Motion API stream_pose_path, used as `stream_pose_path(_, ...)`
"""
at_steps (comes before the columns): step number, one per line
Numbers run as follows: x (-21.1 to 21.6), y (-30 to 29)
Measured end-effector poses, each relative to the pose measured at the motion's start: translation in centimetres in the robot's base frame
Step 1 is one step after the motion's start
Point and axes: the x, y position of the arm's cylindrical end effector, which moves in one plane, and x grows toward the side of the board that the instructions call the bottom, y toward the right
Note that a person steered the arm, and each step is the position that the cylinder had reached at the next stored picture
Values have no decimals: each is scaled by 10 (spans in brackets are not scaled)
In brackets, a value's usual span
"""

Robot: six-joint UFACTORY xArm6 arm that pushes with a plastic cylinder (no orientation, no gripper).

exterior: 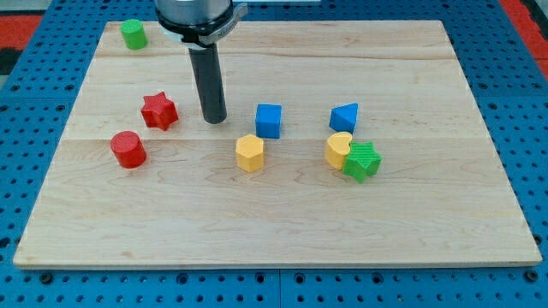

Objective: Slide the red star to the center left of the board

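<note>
The red star (159,111) lies on the wooden board (282,222), left of the middle. My tip (214,119) rests on the board a short way to the star's right, apart from it. A red cylinder (128,149) stands just below and left of the star.
A blue cube (269,121) sits right of my tip, with a yellow hexagonal block (250,152) below it. A blue wedge-like block (344,117), a yellow block (338,149) and a green star (362,161) cluster at the right. A green cylinder (133,34) is at the top left corner.
</note>
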Motion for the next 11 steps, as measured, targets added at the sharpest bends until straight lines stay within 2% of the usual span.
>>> stream_pose_path(5,-19,-77)
stream_pose_path(11,-19,-105)
